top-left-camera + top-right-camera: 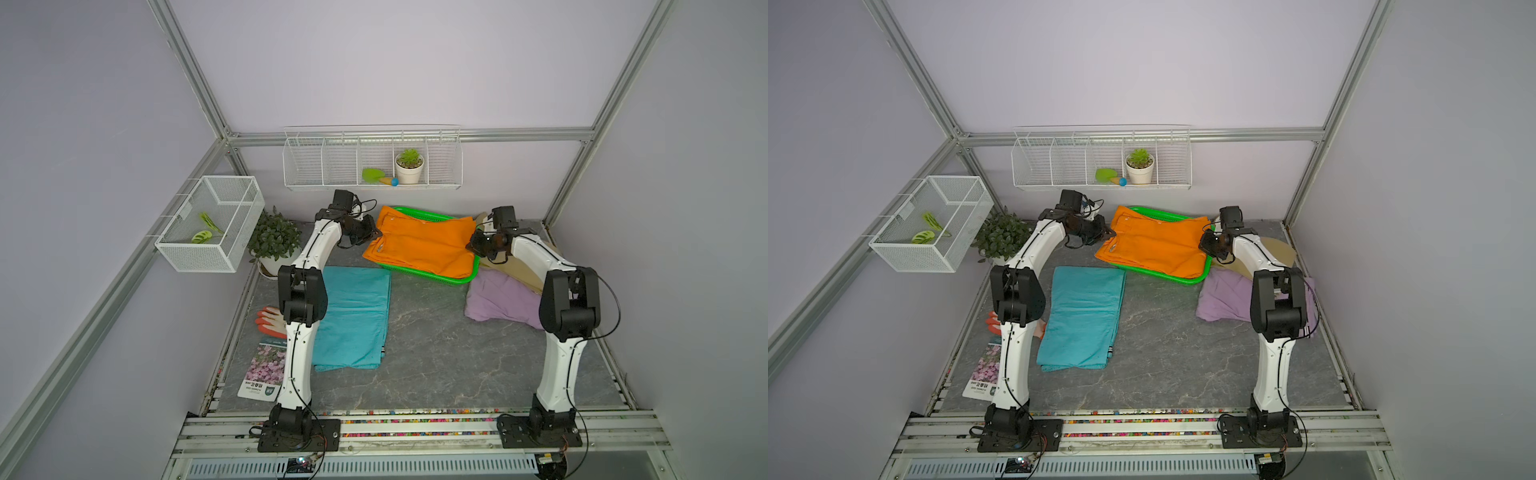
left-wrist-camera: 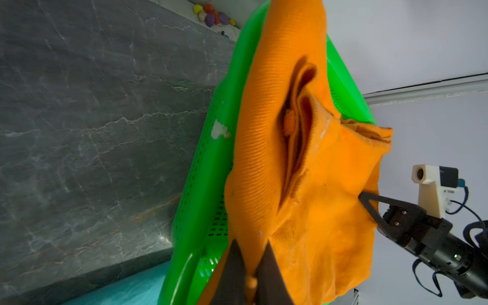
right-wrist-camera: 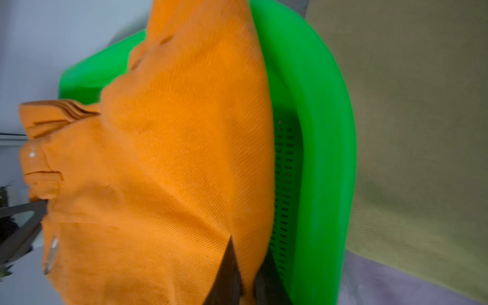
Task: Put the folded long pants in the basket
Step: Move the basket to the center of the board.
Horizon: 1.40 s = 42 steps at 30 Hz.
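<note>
The folded orange pants (image 1: 419,245) are held by both grippers above the green basket (image 1: 440,279), which stands at the far edge of the bench (image 1: 436,353), right of its middle. In the left wrist view the left gripper (image 2: 250,253) is seen clenched on the cloth at one side. In the right wrist view the right gripper (image 3: 247,264) is seen clenched on the opposite side. Most of the basket is covered by the orange pants, and its left rim is overhung by them. Whether the cloth rests on the basket floor cannot be told. The teal pants (image 1: 353,316) are laid flat near the bench's left edge. The lilac pants (image 1: 498,299) and the tan pants (image 1: 517,272) are piled together at the right edge, just beside the basket.
</note>
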Motion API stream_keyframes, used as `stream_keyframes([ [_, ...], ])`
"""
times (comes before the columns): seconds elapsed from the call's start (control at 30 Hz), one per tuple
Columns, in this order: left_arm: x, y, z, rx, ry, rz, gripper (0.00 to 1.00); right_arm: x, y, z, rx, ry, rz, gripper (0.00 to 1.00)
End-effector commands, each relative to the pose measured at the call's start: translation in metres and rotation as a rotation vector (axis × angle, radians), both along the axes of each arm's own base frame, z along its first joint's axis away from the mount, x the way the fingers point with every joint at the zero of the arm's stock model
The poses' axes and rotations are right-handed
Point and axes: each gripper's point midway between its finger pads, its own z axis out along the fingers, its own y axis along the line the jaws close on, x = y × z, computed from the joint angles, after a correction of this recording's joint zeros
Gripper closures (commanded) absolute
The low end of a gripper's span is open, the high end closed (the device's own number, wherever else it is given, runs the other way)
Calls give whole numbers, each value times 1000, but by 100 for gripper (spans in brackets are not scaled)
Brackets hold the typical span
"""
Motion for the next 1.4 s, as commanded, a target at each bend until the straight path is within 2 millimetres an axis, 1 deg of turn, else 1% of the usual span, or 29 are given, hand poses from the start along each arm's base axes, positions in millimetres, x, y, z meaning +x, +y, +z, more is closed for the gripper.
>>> stream_keyframes([
  [0.0, 23, -2, 32, -19, -150, 4, 100, -26, -33, -14, -164, 54, -61, 100],
  [0.1, 26, -11, 30, -12, -179, -5, 100, -35, -43, -22, -204, 80, -93, 100],
  [0.17, 30, -15, 29, -9, -187, 1, 100, -34, -40, -21, -173, 67, -91, 100],
  [0.23, 34, -16, 24, -3, -177, 11, 100, -34, -36, -19, -162, 81, -79, 100],
  [0.4, 35, -23, 15, 37, -183, 3, 100, -42, -48, -9, -226, 86, -108, 100],
  [0.47, 37, -25, 10, 52, -187, 7, 100, -45, -47, -7, -245, 88, -103, 100],
  [0.57, 37, -32, -1, 63, -181, 5, 100, -47, -38, -7, -254, 100, -71, 100],
  [0.67, 32, -43, -11, 66, -164, -13, 100, -53, -36, -16, -276, 141, -41, 100],
  [0.73, 26, -49, -18, 79, -148, -29, 100, -59, -47, -17, -316, 171, -44, 100],
  [0.83, 18, -52, -22, 96, -117, -33, 100, -69, -67, -19, -337, 208, -54, 100],
  [0.97, 0, -58, -24, 104, -77, -46, 100, -84, -94, -26, -331, 283, -54, 100],
  [1.07, -19, -61, -20, 125, -43, -57, 100, -94, -110, -28, -333, 310, -50, 100],
  [1.17, -49, -68, -22, 123, 31, -72, 100, -103, -128, -28, -346, 324, -60, 100],
  [1.2, -62, -72, -22, 126, 60, -86, 100, -106, -131, -29, -349, 331, -61, 100],
  [1.27, -84, -77, -22, 145, 86, -106, 100, -109, -131, -30, -351, 338, -36, 100],
  [1.3, -95, -77, -22, 158, 95, -108, 100, -111, -130, -31, -347, 344, -24, 100],
  [1.33, -103, -77, -17, 157, 92, -102, 100, -112, -128, -31, -342, 347, -13, 100],
  [1.37, -111, -75, -18, 155, 108, -92, 100, -113, -128, -30, -337, 347, -7, 100],
])
